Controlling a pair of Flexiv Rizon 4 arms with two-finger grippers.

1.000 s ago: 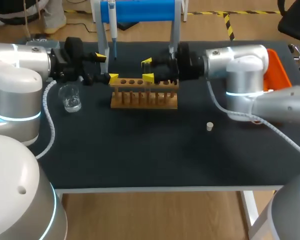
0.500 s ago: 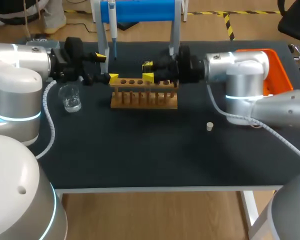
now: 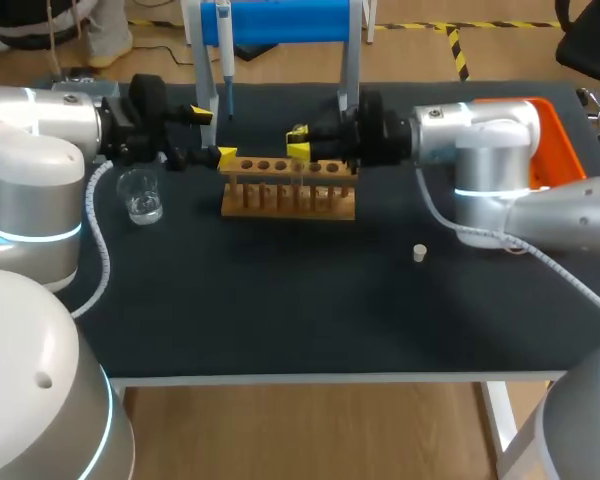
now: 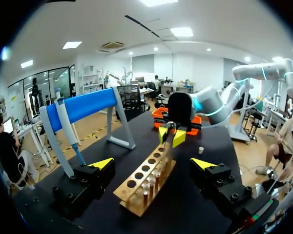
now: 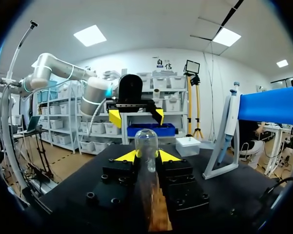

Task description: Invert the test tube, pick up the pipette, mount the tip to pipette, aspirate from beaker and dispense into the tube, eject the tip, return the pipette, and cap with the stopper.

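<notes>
Tube (image 5: 146, 144): glass, was held in the right gripper's (image 3: 298, 142) narrow jaws over the rack (image 3: 288, 195). Risk judged: the slick glass could slip, or knock the rack in turning. Left gripper (image 3: 213, 135) stood wide, empty, at the rack's end. Table (image 3: 280, 310) was dark; beaker (image 3: 140, 194) and stopper (image 3: 418, 252) lay well apart.

A laboratory bench fitted out for robot work. On a black table (image 3: 280, 310) stand a wooden test tube rack (image 3: 288, 188), a small clear glass beaker (image 3: 140, 195), and a pipette (image 3: 224, 45) hanging from a blue-barred stand (image 3: 280, 20). A glass test tube (image 5: 146, 146), a small pale stopper (image 3: 419, 252) and an orange tray (image 3: 558, 135) also show. Two silver robot arms, left (image 3: 30, 150) and right (image 3: 490, 150), come in from either side
</notes>
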